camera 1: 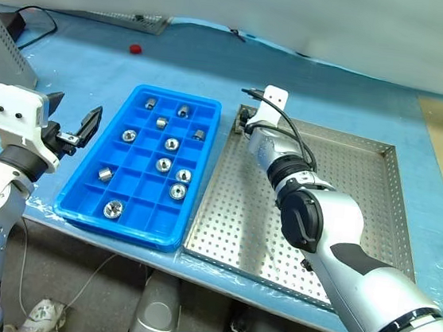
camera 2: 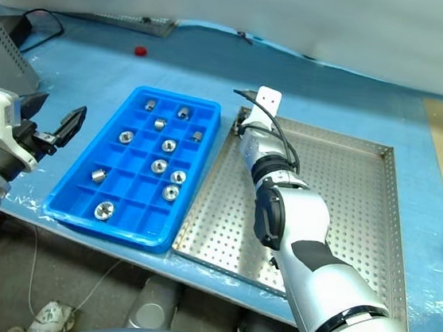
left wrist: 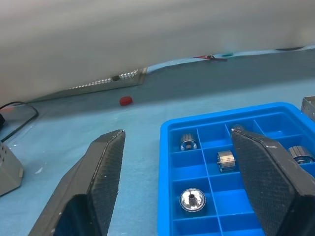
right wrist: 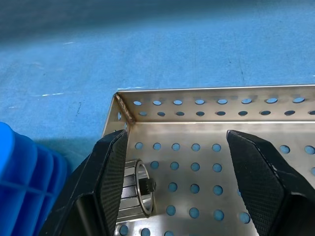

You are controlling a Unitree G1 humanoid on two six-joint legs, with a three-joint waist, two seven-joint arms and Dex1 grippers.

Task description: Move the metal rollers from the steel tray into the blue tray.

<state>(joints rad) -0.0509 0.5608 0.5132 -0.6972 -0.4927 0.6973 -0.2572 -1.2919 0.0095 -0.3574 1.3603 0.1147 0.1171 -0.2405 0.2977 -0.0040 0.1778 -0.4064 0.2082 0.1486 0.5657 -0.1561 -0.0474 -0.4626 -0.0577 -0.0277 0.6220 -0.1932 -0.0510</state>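
**Eleven rollers counted in blue tray; one more seen in steel tray corner**

Eleven metal rollers (camera 1: 164, 164) are counted in the compartments of the blue tray (camera 1: 83, 190), each in a separate cell, some upright with the dark centre hole showing and some lying on their side. The blue tray is taken as the landmark. Just beside its right long edge lies the steel tray (camera 1: 359, 222), the two rims near or touching; contact cannot be told.

One further roller (right wrist: 138, 189) is seen on the perforated floor of the steel tray, in the far corner nearest the blue tray. It lies on its side, tight against the inner face of one finger (right wrist: 110, 172) of the right gripper (right wrist: 179, 172). The right gripper's jaws are spread wide, and the second finger is well apart from the roller, so nothing is gripped.

The left gripper (camera 1: 70, 129) is held above the table to the left of the blue tray, apart from it, its jaws likewise spread wide and empty.

A small red object (camera 1: 136, 47) is noted on the blue table cover (camera 1: 81, 62) well beyond the far end of the blue tray.
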